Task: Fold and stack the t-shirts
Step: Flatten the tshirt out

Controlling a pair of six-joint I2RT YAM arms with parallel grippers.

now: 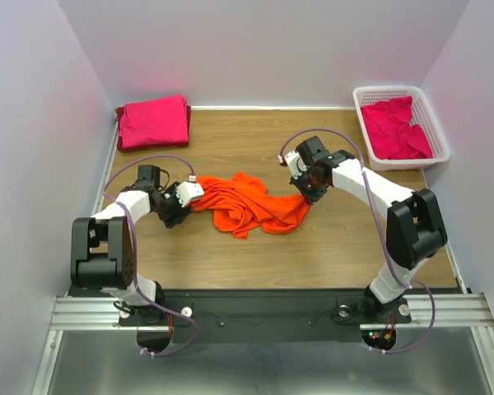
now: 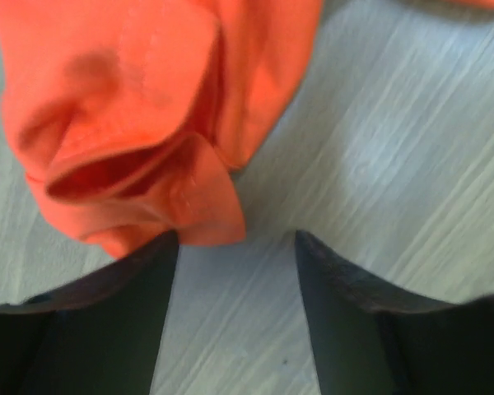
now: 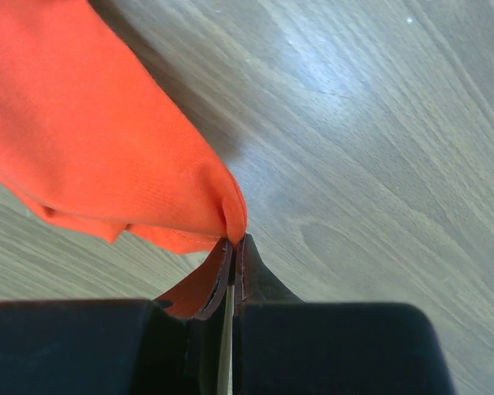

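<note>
A crumpled bright orange t-shirt (image 1: 251, 207) lies in the middle of the wooden table. My left gripper (image 1: 199, 197) is at the shirt's left end. In the left wrist view this gripper (image 2: 237, 239) is open, and a rolled orange hem (image 2: 140, 164) lies just past the left fingertip (image 2: 148, 271), with bare table between the jaws. My right gripper (image 1: 307, 197) is at the shirt's right end, and in the right wrist view it (image 3: 235, 243) is shut on a pinch of the orange cloth (image 3: 99, 140). A folded magenta t-shirt (image 1: 154, 122) lies at the back left.
A white lattice basket (image 1: 387, 90) stands at the back right with a loose magenta shirt (image 1: 395, 130) inside. White walls close in the table on the left, back and right. Bare wood (image 1: 255, 140) stretches between the folded shirt and the basket.
</note>
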